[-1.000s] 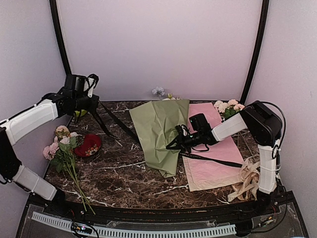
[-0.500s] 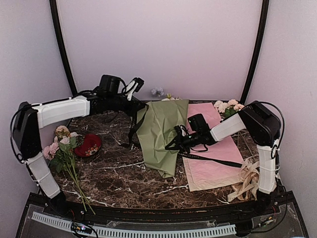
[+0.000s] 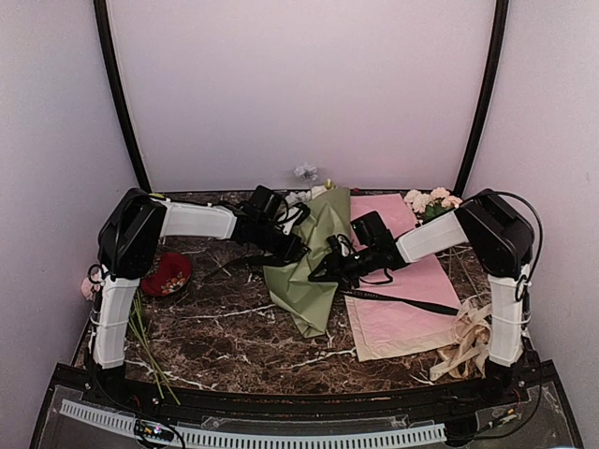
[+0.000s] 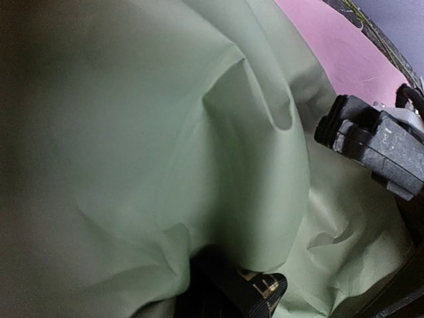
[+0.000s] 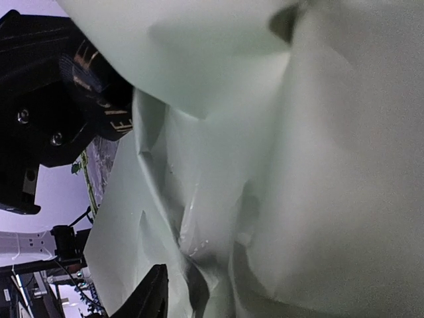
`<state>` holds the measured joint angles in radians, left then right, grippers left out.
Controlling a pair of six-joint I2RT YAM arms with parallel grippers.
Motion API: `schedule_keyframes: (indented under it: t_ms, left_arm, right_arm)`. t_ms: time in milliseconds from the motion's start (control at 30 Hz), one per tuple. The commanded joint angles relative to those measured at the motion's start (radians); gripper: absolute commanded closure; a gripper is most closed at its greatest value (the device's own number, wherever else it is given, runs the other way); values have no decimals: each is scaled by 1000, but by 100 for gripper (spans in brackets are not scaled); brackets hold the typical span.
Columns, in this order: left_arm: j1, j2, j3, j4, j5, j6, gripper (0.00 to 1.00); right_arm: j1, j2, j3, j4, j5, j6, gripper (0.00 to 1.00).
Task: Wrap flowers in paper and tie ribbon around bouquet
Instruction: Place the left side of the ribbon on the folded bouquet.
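Observation:
The sage-green paper (image 3: 314,271) lies bunched into a narrow, creased fold at the table's middle. It fills both wrist views (image 4: 165,132) (image 5: 278,132). The flowers' pale blossoms (image 3: 304,173) peek out at its far end; the stems are hidden. My left gripper (image 3: 288,241) presses on the paper's left side, shut on the black lettered ribbon (image 4: 265,288). The ribbon's other end (image 3: 402,301) trails over the pink sheet. My right gripper (image 3: 324,271) is at the paper's right side, open, one finger (image 5: 149,295) showing beside a paper fold.
A pink sheet (image 3: 412,318) lies right of the paper. Cream ribbon (image 3: 468,341) is heaped at the front right. Pink-and-white blossoms (image 3: 430,201) sit at the back right. A red bowl (image 3: 168,274) and thin flower stems (image 3: 140,337) are on the left.
My left arm has swung from the far left to the middle with the ribbon, and the paper's left half has folded over into a narrow bundle. The right jaws have come apart.

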<state>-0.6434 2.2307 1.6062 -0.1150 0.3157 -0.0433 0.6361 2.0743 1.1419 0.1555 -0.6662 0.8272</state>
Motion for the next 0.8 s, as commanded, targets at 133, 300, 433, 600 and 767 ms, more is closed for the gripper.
schedule_keyframes:
  t_ms: [133, 300, 433, 600, 767]
  left_arm:
    - [1, 4, -16, -87, -15, -30, 100]
    - [1, 4, -63, -74, -15, -35, 100]
    - [1, 1, -59, -83, -4, -32, 100]
    - [1, 1, -54, -70, 10, -24, 100]
    - [1, -2, -59, -67, 32, -33, 100]
  right_arm:
    - [7, -162, 123, -464, 204, -216, 55]
    - [5, -269, 174, -705, 322, -303, 50]
    - [-21, -349, 171, -917, 490, -319, 49]
    - [-112, -451, 79, -1150, 693, -298, 48]
    - [-130, -423, 52, -1245, 611, -356, 42]
